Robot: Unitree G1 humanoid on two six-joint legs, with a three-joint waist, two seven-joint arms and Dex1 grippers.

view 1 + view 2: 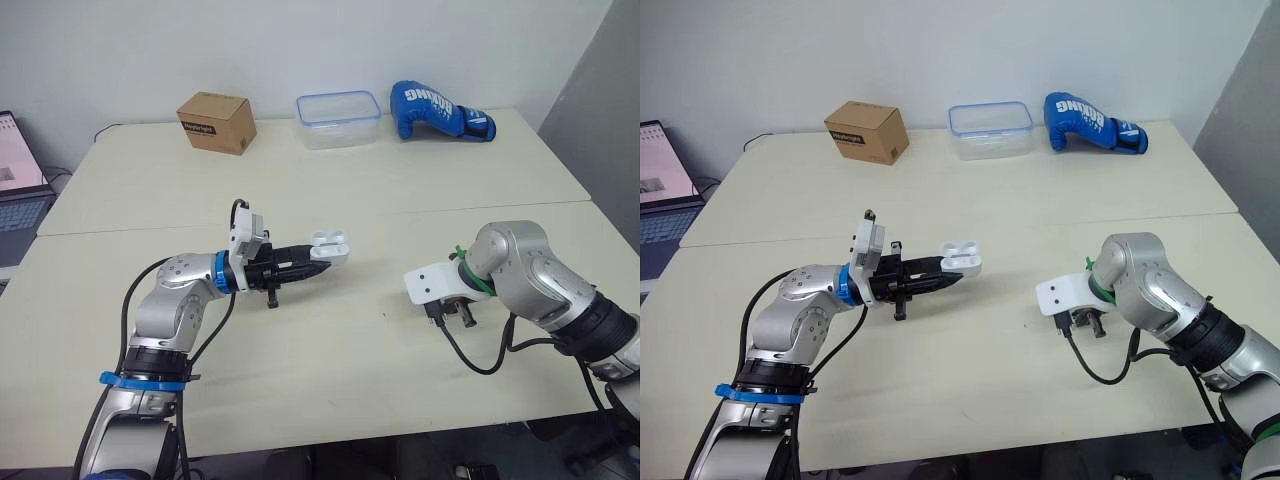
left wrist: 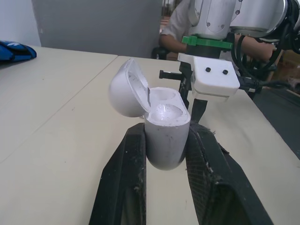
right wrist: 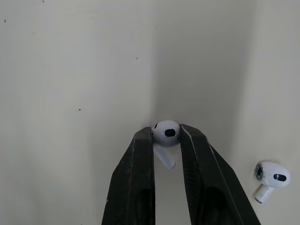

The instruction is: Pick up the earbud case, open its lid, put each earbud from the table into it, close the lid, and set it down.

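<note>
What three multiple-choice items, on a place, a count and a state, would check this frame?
1. Where is the earbud case?
A) lying on the table
B) held by the left gripper
C) on a shelf
2. How many earbuds are outside the case?
A) one
B) two
C) three
3. The lid is:
A) open
B) shut
C) detached

Key:
1 B, the black fingers clamp the case off the table.
2 B, one earbud is pinched by the right gripper, and a second earbud lies on the table.
3 A, the lid is swung back on its hinge.
</note>
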